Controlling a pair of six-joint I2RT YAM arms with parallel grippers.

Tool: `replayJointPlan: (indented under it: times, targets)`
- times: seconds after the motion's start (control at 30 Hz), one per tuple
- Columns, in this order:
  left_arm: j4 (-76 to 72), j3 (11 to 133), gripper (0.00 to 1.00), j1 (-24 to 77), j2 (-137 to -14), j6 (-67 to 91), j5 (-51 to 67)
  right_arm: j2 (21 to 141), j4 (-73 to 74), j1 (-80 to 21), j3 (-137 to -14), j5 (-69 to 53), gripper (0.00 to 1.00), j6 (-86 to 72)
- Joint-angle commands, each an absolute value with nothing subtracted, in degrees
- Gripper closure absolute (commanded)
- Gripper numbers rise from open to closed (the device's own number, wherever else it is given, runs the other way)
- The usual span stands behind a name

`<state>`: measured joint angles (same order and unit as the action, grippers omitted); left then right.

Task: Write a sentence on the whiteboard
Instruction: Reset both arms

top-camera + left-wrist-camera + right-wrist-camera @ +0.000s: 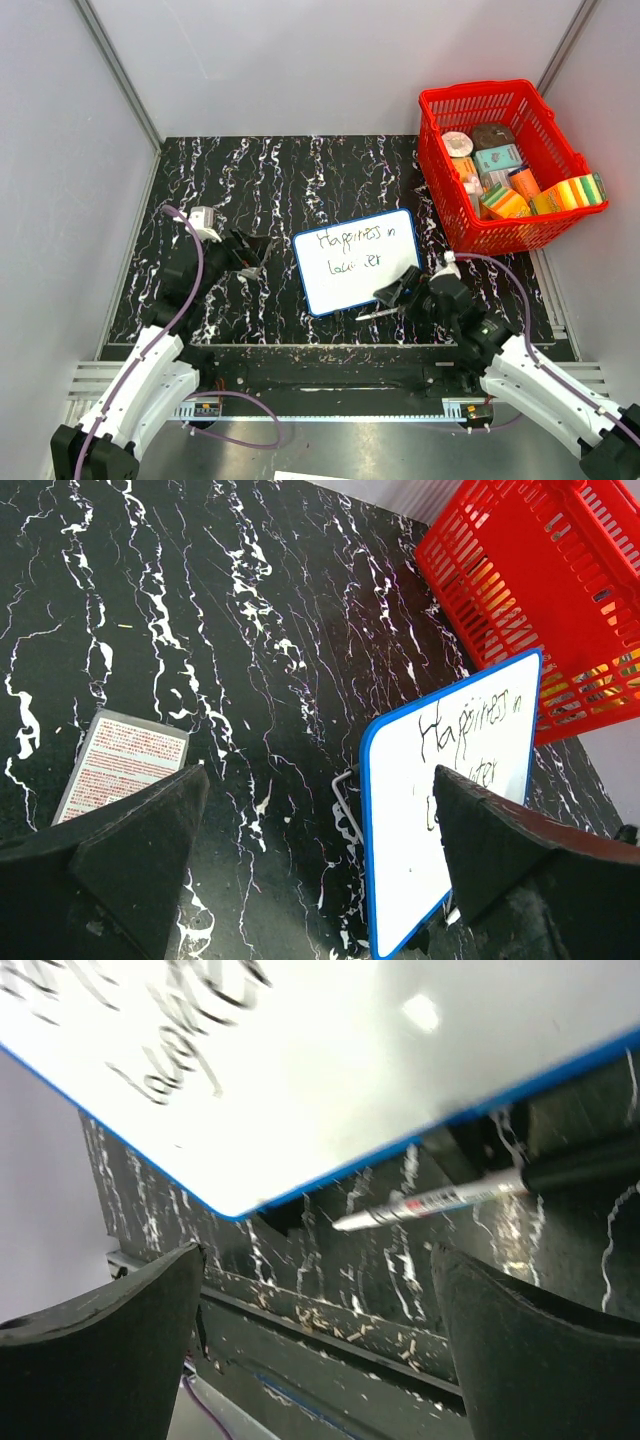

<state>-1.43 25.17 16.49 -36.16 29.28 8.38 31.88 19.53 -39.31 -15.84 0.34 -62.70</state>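
The whiteboard sits mid-surface, with the sentence in two lines on it. The right gripper is spread and empty at the board's near right corner. The marker lies just beside that edge. The best move is probably to lift straight up and back, clear of marker and ink. The left gripper, also spread, hovers to the left of the board.

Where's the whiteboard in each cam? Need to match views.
Top external: the whiteboard lies mid-table between the two arms, left of the red basket.
Left wrist: whiteboard at lower right, partly behind one finger, with the basket beyond it.
Right wrist: whiteboard fills the top; a marker lies below its blue rim.
Shared landmark: the sentence, visible on the board in all three.
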Motion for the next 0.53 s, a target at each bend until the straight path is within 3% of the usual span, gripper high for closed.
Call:
replayJointPlan:
  times: [0.0,0.27,0.47,0.5]
  targets:
    - [-4.5,26.9,0.01,16.5,-36.0,31.7,7.0,32.5,18.0,-39.0,-25.5,7.8,0.0,-52.8]
    - [-1.8,28.7,0.01,16.5,-36.7,32.0,4.3,33.8,18.6,-39.0,-37.3,27.8,0.0,-31.0]
    - [-4.0,27.0,0.01,16.5,-35.1,30.2,1.9,29.5,1.4,-39.0,-29.7,42.7,0.0,-10.0]
    - [-3.4,27.1,0.01,16.5,-34.9,29.2,0.6,28.0,-8.1,-38.9,-27.3,44.6,0.0,-4.3]
